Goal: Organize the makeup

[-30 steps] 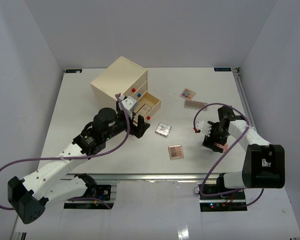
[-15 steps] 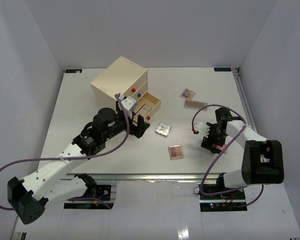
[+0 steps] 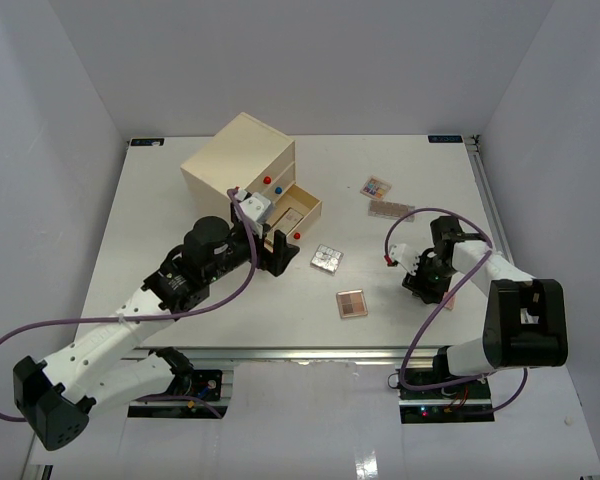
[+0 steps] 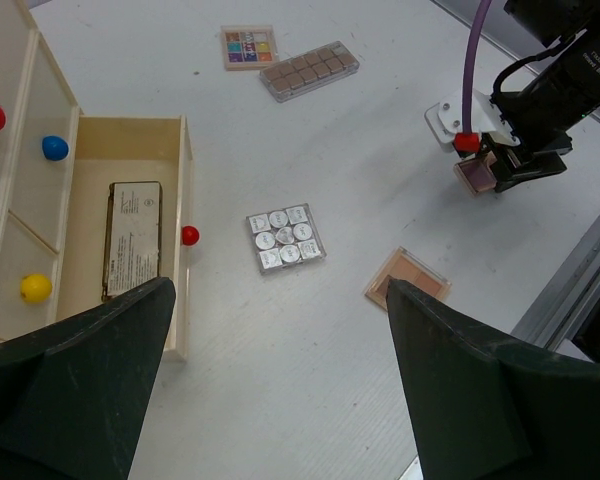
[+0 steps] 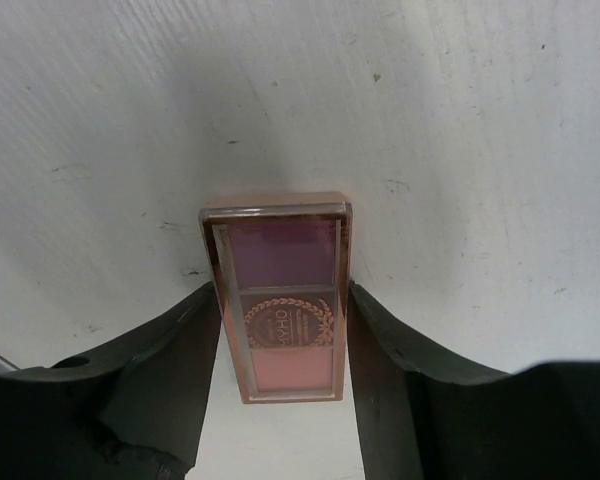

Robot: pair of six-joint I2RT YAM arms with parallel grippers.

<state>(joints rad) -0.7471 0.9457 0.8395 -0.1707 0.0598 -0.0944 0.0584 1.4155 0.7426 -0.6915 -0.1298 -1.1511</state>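
Clearly, the narrow rose-gold palette (image 5: 283, 300) with purple, brown and pink pans sits between the two black fingers of the right gripper (image 5: 283, 335), which is closed on its long sides. Its far end is down at the white table (image 5: 460, 120), in the right front part. Well apart to the left lie the square peach compact (image 4: 408, 279) and the silver nine-pan palette (image 4: 285, 239). Further back are the long brown palette (image 4: 308, 72) and, just beside it, the small multicoloured palette (image 4: 248, 45). The left gripper (image 4: 280, 390) hangs wide open with nothing in it, near the open drawer (image 4: 184, 180) of the cream wooden chest (image 3: 235, 150), where a flat brown box (image 4: 132, 240) lies.
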